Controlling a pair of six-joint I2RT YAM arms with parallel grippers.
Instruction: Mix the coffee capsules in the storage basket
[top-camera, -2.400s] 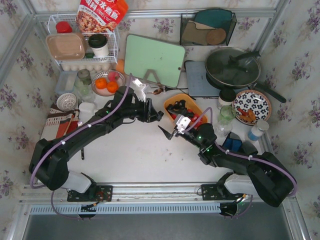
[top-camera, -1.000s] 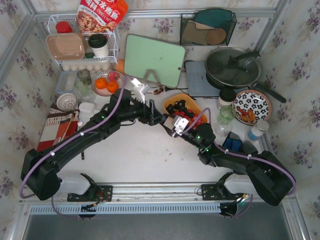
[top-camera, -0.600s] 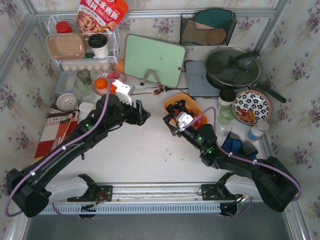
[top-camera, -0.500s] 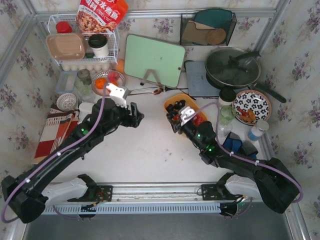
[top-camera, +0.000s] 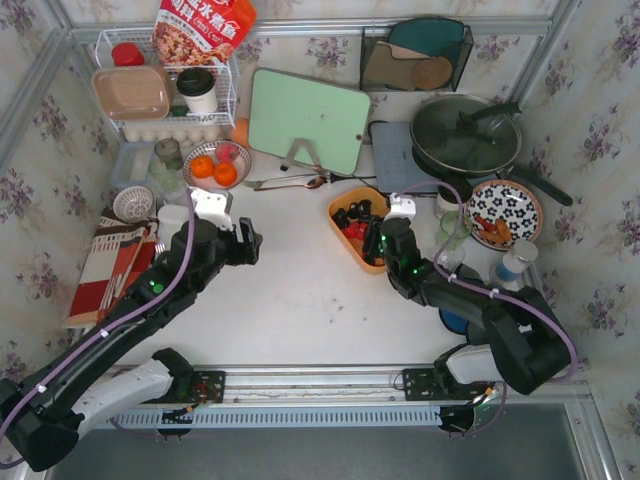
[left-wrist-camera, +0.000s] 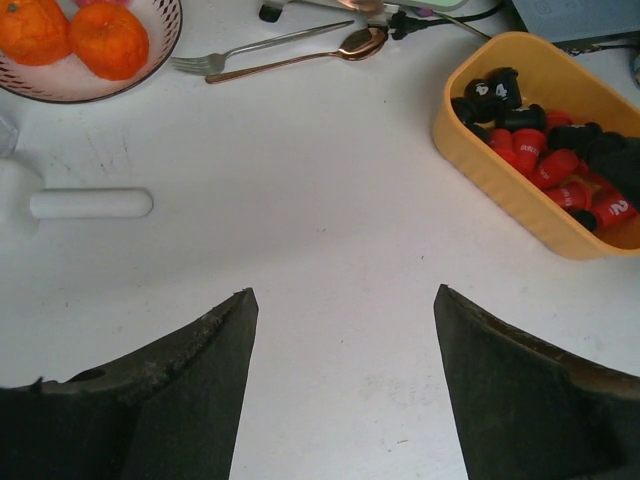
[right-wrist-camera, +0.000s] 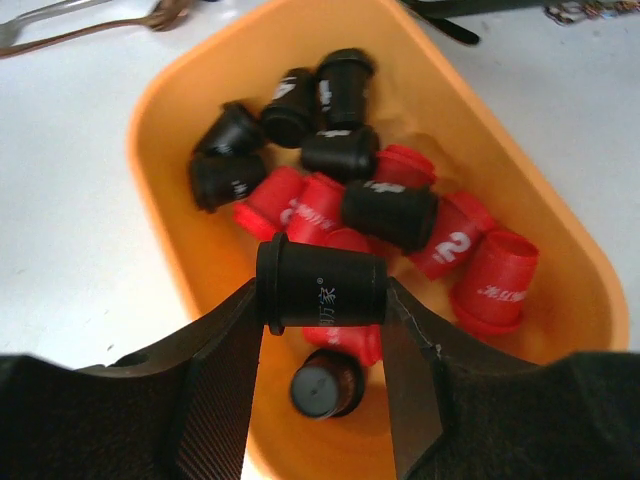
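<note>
Right claw (right-wrist-camera: 322, 303): pinching 1 black capsule (right-wrist-camera: 325, 285) over storage basket (right-wrist-camera: 158, 112)
Left claw (left-wrist-camera: 342, 293): spread, empty, above table (left-wrist-camera: 320, 190)
Coffee capsules (right-wrist-camera: 390, 213): red, black, inside basket

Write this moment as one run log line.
left hand open, empty | right hand holds black capsule over orange basket

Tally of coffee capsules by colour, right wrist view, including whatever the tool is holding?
black cup-shaped plastic coffee capsules: 8, one of them gripped in the right tool
glossy red cup-shaped coffee capsules: 7
Total: 15 visible in or over the shallow orange plastic storage basket; more may be hidden underneath.
</note>
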